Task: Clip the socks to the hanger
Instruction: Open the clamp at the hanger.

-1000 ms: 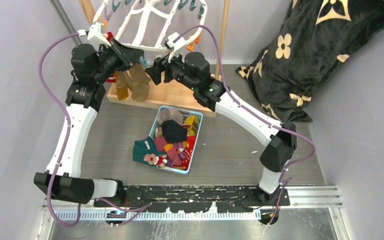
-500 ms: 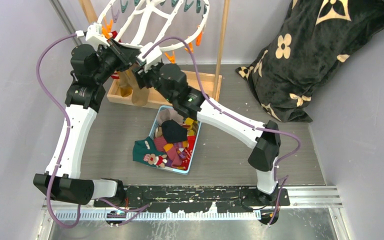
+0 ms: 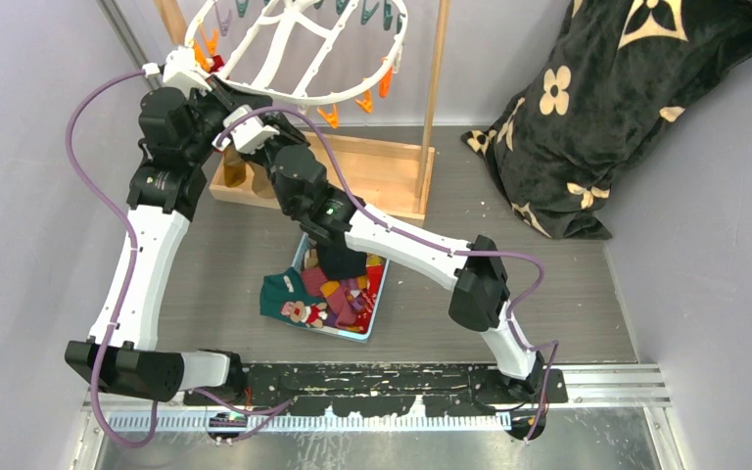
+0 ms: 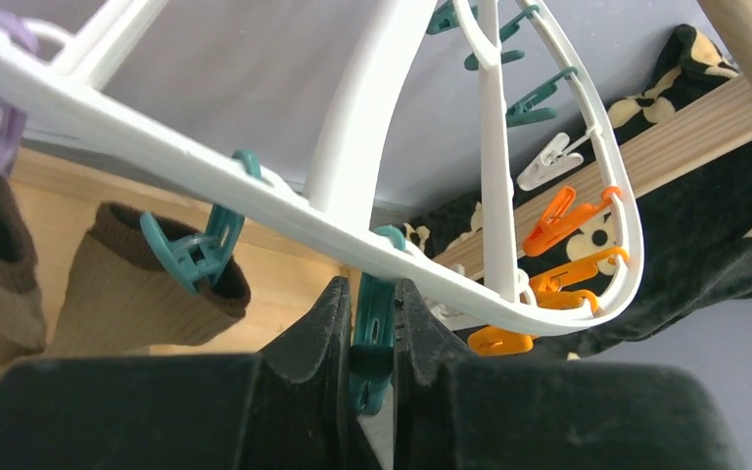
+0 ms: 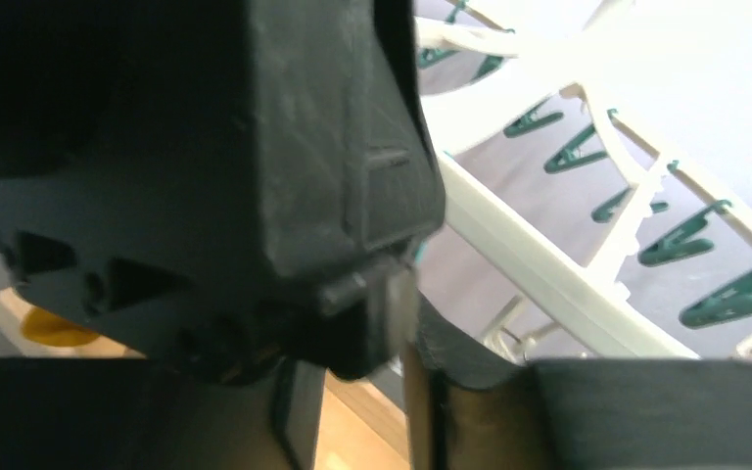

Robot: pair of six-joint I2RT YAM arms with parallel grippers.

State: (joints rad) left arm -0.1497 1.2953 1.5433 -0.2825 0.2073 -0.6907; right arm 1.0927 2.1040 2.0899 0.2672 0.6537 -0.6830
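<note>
White plastic fills the far left of the scene: the hanger (image 3: 294, 54) hangs tilted from the wooden stand (image 3: 392, 174), with orange and green clips dangling round its rim. The left gripper (image 4: 370, 315) is up at the hanger's near-left edge. Its fingers (image 4: 318, 333) are almost closed and squeeze a teal clip (image 4: 373, 338) that hangs from the rim bar. Just left of it, a brown sock (image 4: 122, 294) already hangs by its cuff from a neighbouring clip, and another dark sock shows at the left edge of that view.

The right gripper (image 5: 352, 419) has its arm stretched across to the same spot, right beside the left one. Its wrist camera sees mostly the black body of the other gripper, so I cannot tell whether its fingers, slightly open and closing, hold a sock.

The rest of the socks (image 3: 338, 284) lie heaped in a blue basket (image 3: 376, 315) in the middle of the table, near the stand, with the dark flowered blanket (image 3: 607, 108) well off to the right.

The step in hand looks like clipping one sock: the left side presses a clip, and the right side comes in to meet it. Next, a sock cuff would need to go squarely into the clip's mouth, and only then should the left fingers relax. With the two grippers so close, a knock could swing the hanger off line.
</note>
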